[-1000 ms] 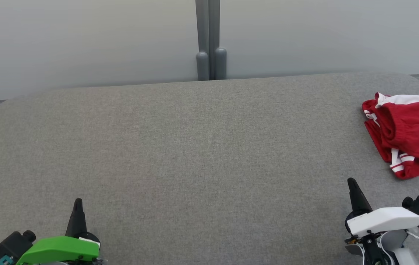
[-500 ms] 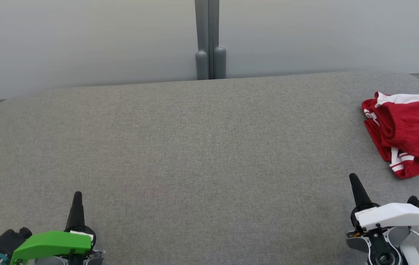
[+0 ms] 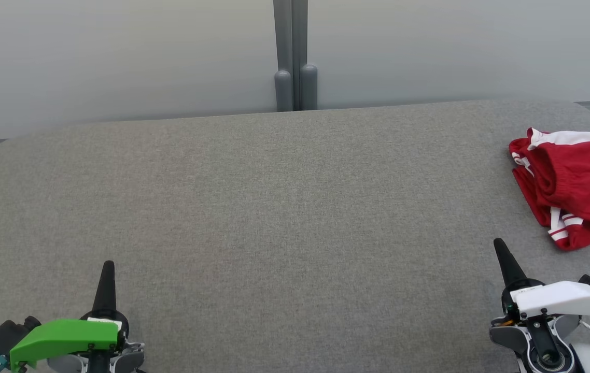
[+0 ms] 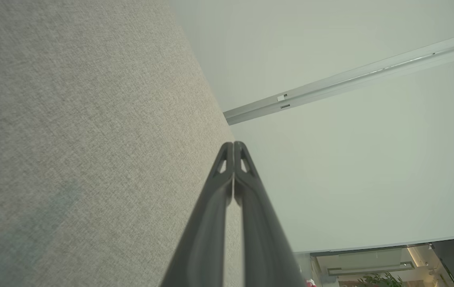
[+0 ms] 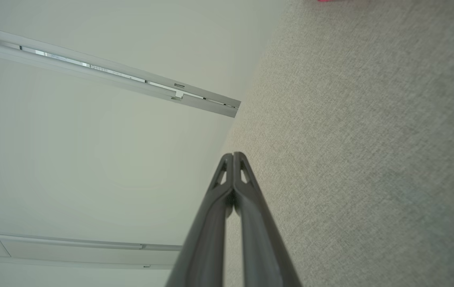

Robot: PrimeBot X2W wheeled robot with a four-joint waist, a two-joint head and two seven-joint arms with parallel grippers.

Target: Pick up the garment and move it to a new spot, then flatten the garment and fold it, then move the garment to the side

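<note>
The garment point(image 3: 572, 184) is a pair of red shorts with white stripes, lying folded at the far right of the grey table point(image 3: 274, 207) and cut off by the head view's right edge. A sliver of red garment point(image 5: 330, 0) shows at the top edge of the right wrist view. My right gripper point(image 3: 499, 244) sits at the lower right, shut and empty, a short way in front and left of the garment. At the lower left is my left gripper point(image 3: 108, 265), shut with nothing in it. Each wrist view shows its fingers pressed together, left gripper point(image 4: 233, 144), right gripper point(image 5: 233, 154).
A pale wall with a grey vertical post point(image 3: 293, 57) stands behind the table's far edge. The table has rounded far corners, and its grey cloth stretches wide between the two grippers.
Both grippers have crept forward over the table, tips slightly higher in the head view. The garment has not moved. Both stay shut.
</note>
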